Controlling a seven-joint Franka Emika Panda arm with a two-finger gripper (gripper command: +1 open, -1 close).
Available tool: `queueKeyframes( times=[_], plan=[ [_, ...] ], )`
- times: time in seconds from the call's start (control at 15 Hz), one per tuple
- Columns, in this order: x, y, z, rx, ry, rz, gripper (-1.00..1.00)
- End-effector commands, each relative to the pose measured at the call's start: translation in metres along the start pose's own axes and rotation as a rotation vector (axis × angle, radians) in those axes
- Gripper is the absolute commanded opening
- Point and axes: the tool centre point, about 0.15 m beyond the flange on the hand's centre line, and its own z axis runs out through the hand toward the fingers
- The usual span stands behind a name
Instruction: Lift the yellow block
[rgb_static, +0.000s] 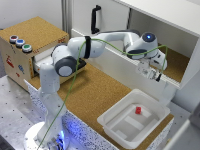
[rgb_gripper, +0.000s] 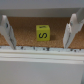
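In the exterior view the white arm (rgb_static: 75, 55) rises from its base at the lower left, bends at the elbow and reaches across the cork table (rgb_static: 97, 95) toward the exterior view's right, its gripper (rgb_static: 155, 75) tilted down at the open cabinet (rgb_static: 172, 65). The yellow block does not show here. A red block (rgb_static: 138, 110) lies in the white tray (rgb_static: 117, 131); a wooden box (rgb_static: 25, 50) carries three coloured buttons.

In the wrist view the yellow block (rgb_gripper: 42, 33) sits upright on cork — a cube with no long axis, one face squarely toward the camera bearing a dark mark like an "S". The fingers (rgb_gripper: 7, 31) stand apart on either side, not touching it.
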Motion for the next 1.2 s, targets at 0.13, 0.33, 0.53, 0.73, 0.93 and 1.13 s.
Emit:
queueKeyframes(
  times=[0.13, 0.33, 0.53, 0.73, 0.93, 1.13],
  plan=[
    [0.059, 0.050, 0.035, 0.266, -0.047, -0.128, 1.00],
    [0.074, 0.053, 0.046, 0.284, -0.011, -0.146, 1.00],
    [0.094, 0.053, 0.057, 0.287, 0.020, -0.162, 1.00],
    [0.101, 0.042, 0.064, 0.302, 0.015, -0.171, 1.00],
    [0.105, 0.029, 0.072, 0.309, 0.005, -0.186, 1.00],
    [0.109, 0.022, 0.075, 0.277, -0.001, -0.193, 1.00]
  ],
)
